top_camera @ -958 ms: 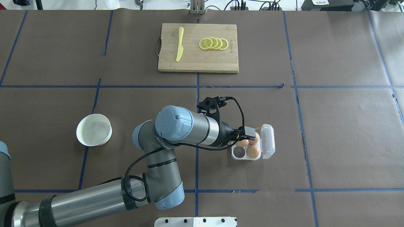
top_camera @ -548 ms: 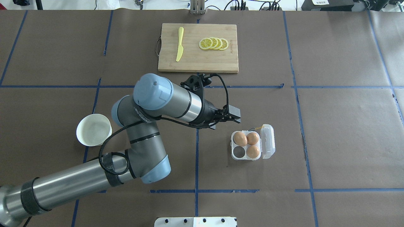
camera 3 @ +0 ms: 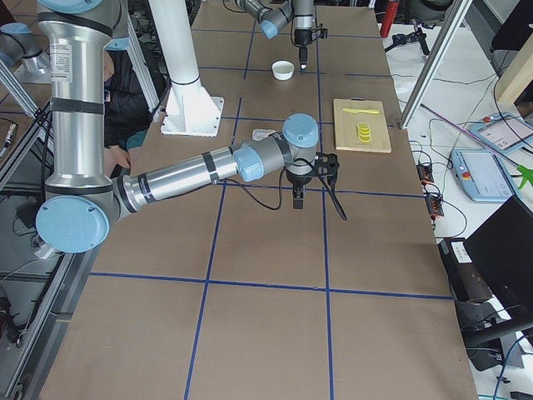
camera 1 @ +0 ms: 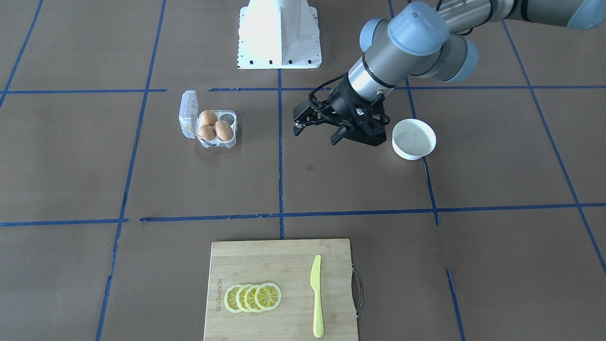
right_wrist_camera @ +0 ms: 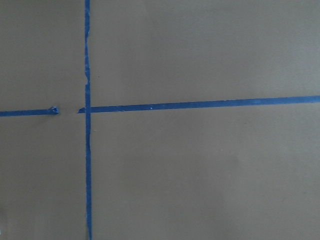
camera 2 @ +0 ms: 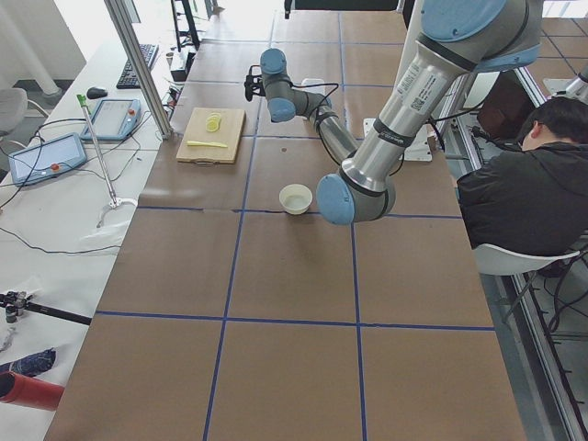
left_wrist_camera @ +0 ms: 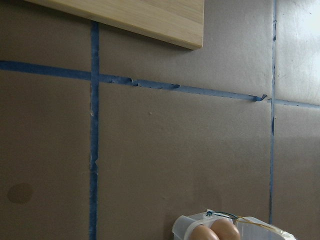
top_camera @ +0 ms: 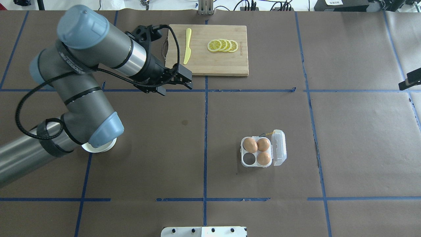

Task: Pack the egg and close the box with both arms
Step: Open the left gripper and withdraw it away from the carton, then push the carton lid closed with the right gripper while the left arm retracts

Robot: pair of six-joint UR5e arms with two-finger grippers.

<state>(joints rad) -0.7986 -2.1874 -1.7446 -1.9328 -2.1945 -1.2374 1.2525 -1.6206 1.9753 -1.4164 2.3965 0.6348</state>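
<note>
The clear box (top_camera: 249,159) lies open right of the table's middle, its lid (top_camera: 279,148) folded out to the right. Three orange-brown eggs (top_camera: 250,144) fill three cups; the near-left cup is bare. The box also shows in the front view (camera 1: 230,142) and at the bottom of the left wrist view (left_wrist_camera: 182,229). My left gripper (top_camera: 185,79) hangs open and empty near the cutting board's front-left corner, far from the box. Only a black tip of my right gripper (top_camera: 408,82) shows at the right edge; I cannot tell if it is open.
A wooden cutting board (top_camera: 213,64) at the back holds a yellow knife (top_camera: 187,46) and lemon slices (top_camera: 223,45). A white bowl (camera 1: 413,138) stands at the left, mostly under my left arm's elbow in the overhead view. The white base block (camera 1: 279,33) is at the near edge.
My left gripper left the box, where it hovered over the back eggs, and swung far back and left to the board. The right gripper's tip has come in at the right edge.
</note>
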